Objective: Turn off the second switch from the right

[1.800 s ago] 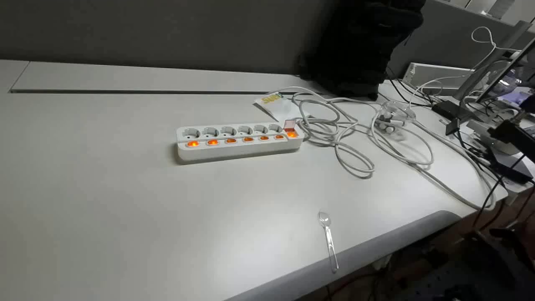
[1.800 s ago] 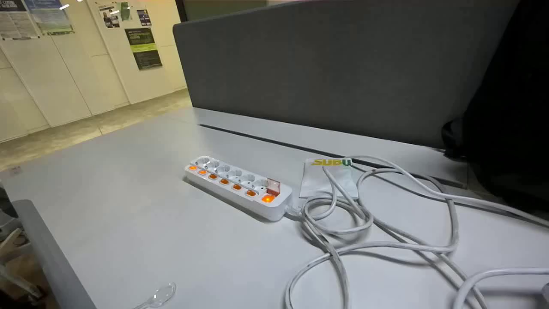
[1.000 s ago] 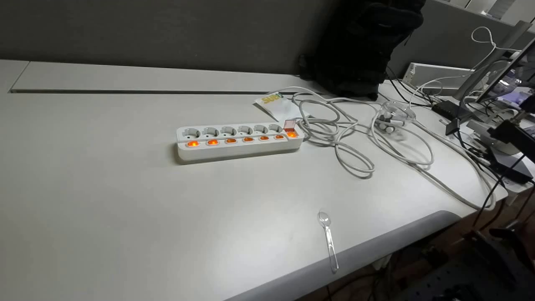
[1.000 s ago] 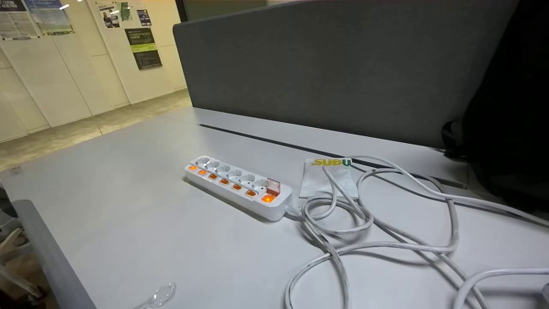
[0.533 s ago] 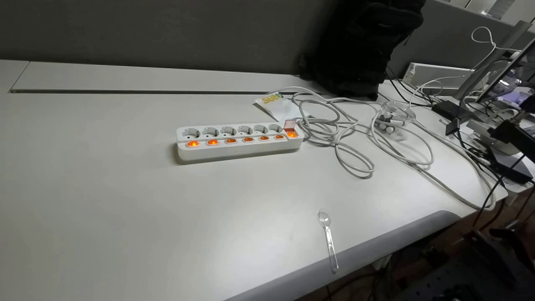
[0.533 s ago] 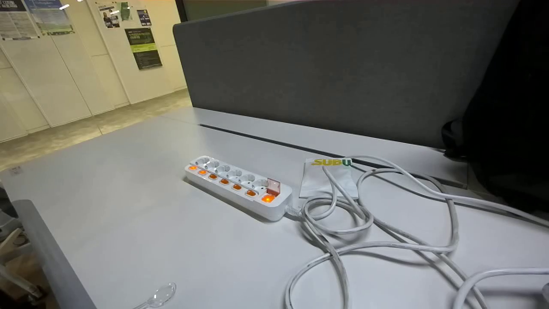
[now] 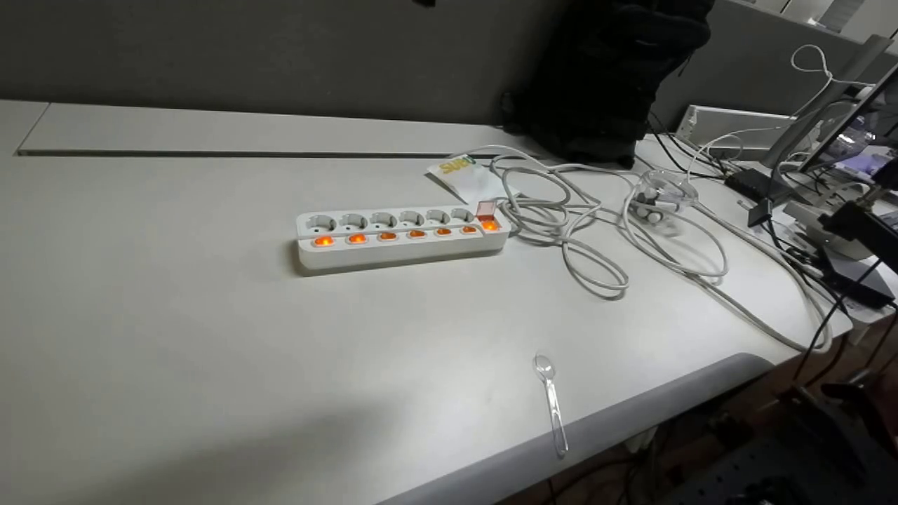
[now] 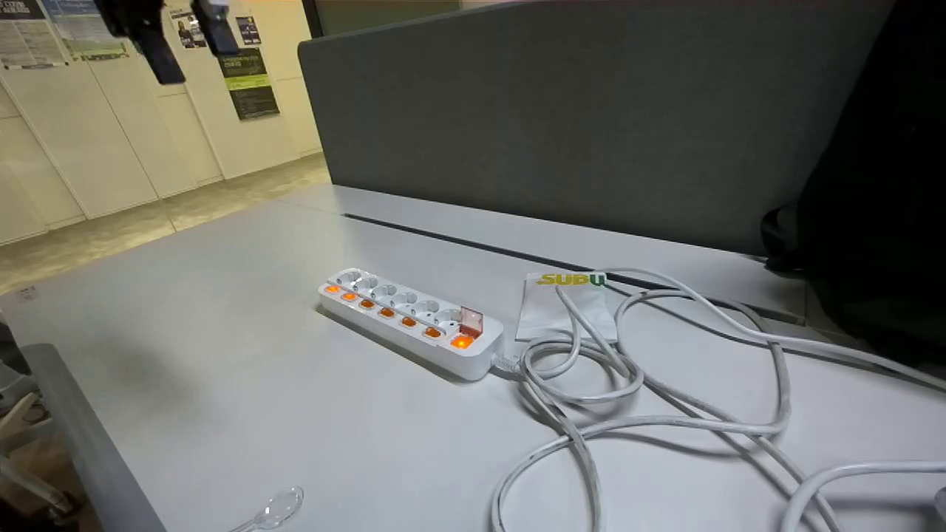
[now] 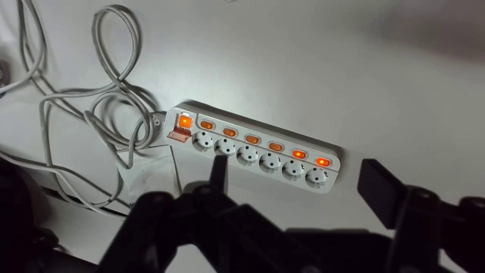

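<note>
A white power strip with a row of orange switches lies on the table in both exterior views. In the wrist view the strip appears turned round, its cable end at left. There the rightmost switch and the second switch from the right glow; the other small switches are dim. These two lit switches are at the strip's left end in the exterior views. The square main switch is lit under a raised red cover. My gripper is open, empty, high above the table.
Grey cable loops and a white paper packet lie beside the strip's cable end. A clear plastic spoon lies at the table's front edge. A black backpack stands against the grey partition.
My gripper has come into an exterior view at the upper left, and a dark tip shows at the other's top edge. Its shadow now falls on the table. The strip and lights look unchanged.
</note>
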Robot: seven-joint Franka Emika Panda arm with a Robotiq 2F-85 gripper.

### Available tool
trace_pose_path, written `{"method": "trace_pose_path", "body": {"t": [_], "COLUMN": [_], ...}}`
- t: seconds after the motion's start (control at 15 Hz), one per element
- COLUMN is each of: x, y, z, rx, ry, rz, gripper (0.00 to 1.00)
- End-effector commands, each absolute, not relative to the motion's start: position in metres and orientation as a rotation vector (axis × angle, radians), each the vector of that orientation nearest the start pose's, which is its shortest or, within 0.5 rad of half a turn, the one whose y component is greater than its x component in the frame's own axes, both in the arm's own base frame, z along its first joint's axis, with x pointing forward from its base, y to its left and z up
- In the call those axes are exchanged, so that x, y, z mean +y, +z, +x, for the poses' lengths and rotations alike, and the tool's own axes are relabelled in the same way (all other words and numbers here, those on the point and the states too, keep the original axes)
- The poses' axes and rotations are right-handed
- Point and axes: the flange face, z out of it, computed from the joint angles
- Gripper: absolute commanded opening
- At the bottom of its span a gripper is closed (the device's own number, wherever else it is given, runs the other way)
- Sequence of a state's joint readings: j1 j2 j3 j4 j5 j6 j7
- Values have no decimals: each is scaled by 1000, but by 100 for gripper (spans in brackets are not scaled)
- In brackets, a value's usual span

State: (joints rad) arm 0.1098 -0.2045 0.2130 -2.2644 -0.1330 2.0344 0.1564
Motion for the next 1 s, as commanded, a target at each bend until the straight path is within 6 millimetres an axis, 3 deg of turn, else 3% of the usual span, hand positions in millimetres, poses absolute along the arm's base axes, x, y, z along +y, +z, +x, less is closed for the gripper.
{"method": "trace_pose_path", "body": {"t": [0.0,0.53,0.67,0.93], "x": [145,131,127,123], "y": [410,341,326,304], "z": [479,506,511,520], "rx": [-226,-107,-80,-17], "ry": [15,161,220,289], "rz": [-3276,-3248,-3228,-3190], "gripper": [60,5,0,0]}}
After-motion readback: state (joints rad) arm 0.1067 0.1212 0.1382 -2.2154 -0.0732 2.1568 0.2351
